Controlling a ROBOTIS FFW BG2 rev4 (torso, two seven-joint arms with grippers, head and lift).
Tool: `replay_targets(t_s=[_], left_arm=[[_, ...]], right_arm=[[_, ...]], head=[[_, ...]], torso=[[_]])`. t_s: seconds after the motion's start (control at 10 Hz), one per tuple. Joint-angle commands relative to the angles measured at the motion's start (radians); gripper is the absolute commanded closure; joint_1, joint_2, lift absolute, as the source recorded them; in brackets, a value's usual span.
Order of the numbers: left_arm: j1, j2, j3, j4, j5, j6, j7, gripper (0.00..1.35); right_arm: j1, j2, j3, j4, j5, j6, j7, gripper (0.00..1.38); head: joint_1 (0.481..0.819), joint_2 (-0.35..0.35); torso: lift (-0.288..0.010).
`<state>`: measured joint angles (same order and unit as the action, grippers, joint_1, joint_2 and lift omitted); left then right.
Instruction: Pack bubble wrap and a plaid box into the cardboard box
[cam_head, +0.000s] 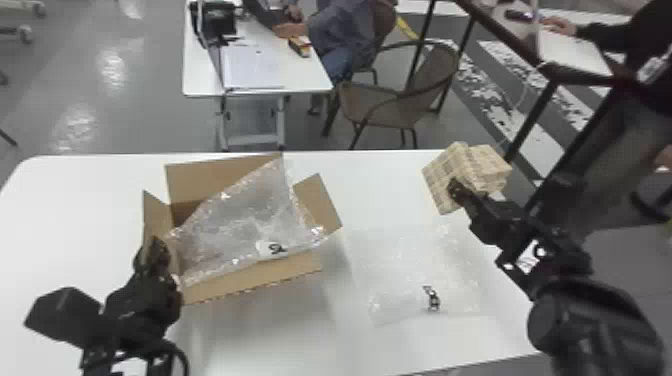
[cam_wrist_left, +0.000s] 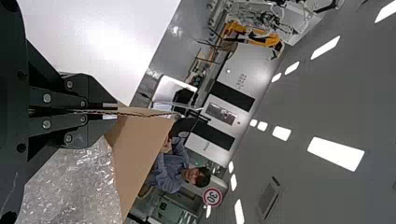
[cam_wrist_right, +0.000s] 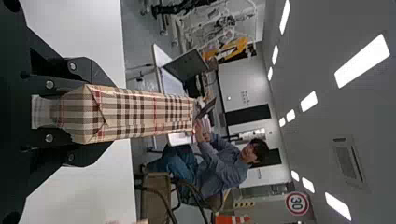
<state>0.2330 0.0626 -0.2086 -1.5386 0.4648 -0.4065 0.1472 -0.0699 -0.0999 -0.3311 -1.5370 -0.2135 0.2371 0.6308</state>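
Left of centre in the head view, the cardboard box (cam_head: 250, 284) stands on the desk (cam_head: 280, 340) with its flaps open. One sheet of bubble wrap (cam_head: 250, 212) lies across its opening, partly inside, its upper corner up against the far flap (cam_head: 192, 177) and its right side reaching the right flap (cam_head: 317, 200). A second sheet of bubble wrap (cam_head: 410, 265) lies flat on the desk, right of the box.

Lower left of the frame: left gripper (cam_head: 158, 250) is at the box's left flap (cam_head: 154, 217). Its fingers are brought nearly together, with the thin cardboard edge pinched between them.

Upper right of the frame: right gripper (cam_head: 457, 190) has hold of the plaid box (cam_head: 482, 165) at the desk's far right corner, well apart from the cardboard box. Fingers stand parted by the plaid box's narrow side, one on either face. The right wrist view confirms the grip at one end, the rest projecting beyond the fingertips.
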Motion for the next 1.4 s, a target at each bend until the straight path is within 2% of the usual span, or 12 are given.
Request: replay_targets(t_s=[0.0,0.6,0.7,0.9,1.1,1.3], left_arm=[[-0.001,0.0,0.0,0.0,0.0,0.0,0.0,1.17],[-0.004,0.0,-0.002,0.002,0.0,0.006,-0.001,1.17],[-0.008,-0.001,-0.003,0.003,0.0,0.006,0.0,1.17],[-0.008,-0.001,-0.002,0.006,0.003,0.005,-0.001,1.17],[-0.011,0.0,-0.006,0.006,0.008,0.0,-0.004,1.17],[-0.012,-0.001,-0.008,0.006,0.011,-0.003,-0.009,1.17]], right_arm=[[-0.008,0.0,0.096,-0.026,-0.083,0.022,-0.003,1.03],[-0.083,-0.023,0.449,-0.097,-0.287,0.11,-0.014,1.03],[-0.087,-0.02,0.489,-0.097,-0.313,0.123,-0.017,1.03],[-0.087,-0.02,0.534,-0.084,-0.331,0.166,-0.023,1.03],[-0.1,-0.018,0.564,0.018,-0.349,0.169,-0.02,1.03],[-0.128,-0.006,0.601,0.14,-0.369,0.148,0.003,1.03]], head=[[0.695,-0.117],[0.695,0.081],[0.695,0.133],[0.695,0.174],[0.695,0.205],[0.695,0.213]], torso=[[-0.072],[-0.072],[-0.072],[-0.072],[-0.072],[-0.072]])
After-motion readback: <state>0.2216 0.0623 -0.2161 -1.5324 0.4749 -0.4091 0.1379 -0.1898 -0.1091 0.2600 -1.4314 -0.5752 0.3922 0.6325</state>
